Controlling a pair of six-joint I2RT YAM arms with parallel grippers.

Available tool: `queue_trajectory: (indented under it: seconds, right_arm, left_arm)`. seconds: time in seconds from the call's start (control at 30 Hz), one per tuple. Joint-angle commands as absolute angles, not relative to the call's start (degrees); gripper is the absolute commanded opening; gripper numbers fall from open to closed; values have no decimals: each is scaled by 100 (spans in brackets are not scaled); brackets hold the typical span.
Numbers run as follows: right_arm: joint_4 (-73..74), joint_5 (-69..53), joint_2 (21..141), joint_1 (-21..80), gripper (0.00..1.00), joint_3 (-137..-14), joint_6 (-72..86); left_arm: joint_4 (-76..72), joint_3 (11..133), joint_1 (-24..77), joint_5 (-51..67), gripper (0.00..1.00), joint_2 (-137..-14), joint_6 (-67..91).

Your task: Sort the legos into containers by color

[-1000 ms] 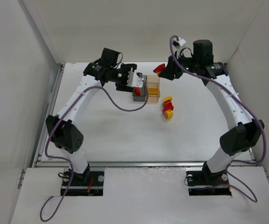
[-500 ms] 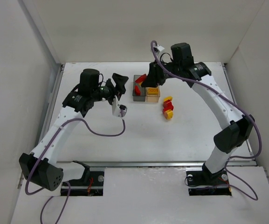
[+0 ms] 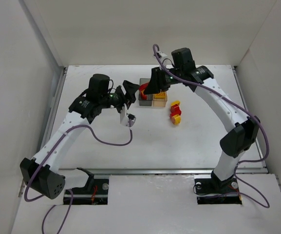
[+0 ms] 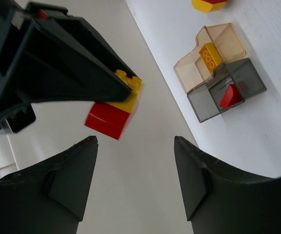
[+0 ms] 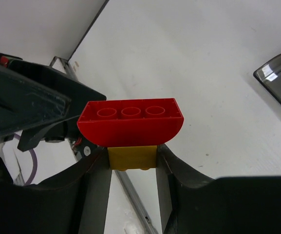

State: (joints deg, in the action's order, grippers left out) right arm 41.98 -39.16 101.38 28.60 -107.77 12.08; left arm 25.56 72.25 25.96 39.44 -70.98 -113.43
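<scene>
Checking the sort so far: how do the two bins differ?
The amber bin is pale and holds a yellow brick; the grey bin is dark and holds a red brick. Both are square, translucent and joined side by side.

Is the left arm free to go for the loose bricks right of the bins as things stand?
Probably not cleanly. The left hand is open and empty, but the right hand, shut on a red-and-yellow stack, hangs by the bins, across its path to the loose bricks.
</scene>
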Motion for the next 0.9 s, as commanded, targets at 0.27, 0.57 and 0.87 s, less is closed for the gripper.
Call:
queue_trajectory:
  seconds: [0.27, 0.57, 0.87]
  right_arm:
    - [4192, -3929, 10529, 3287, 0, -10942, 1441]
    - [4254, -3981, 10582, 3340, 0, -10995, 1441]
    - [4307, -4043, 10635, 3454, 0, -10995, 1441]
  left_arm:
    - [2628, 7383, 2795, 3692, 58, -7233, -14660]
    - [3558, 7717, 2795, 3015, 49, -7339, -14967]
    - [3560, 7779, 2795, 3146, 47, -7392, -15415]
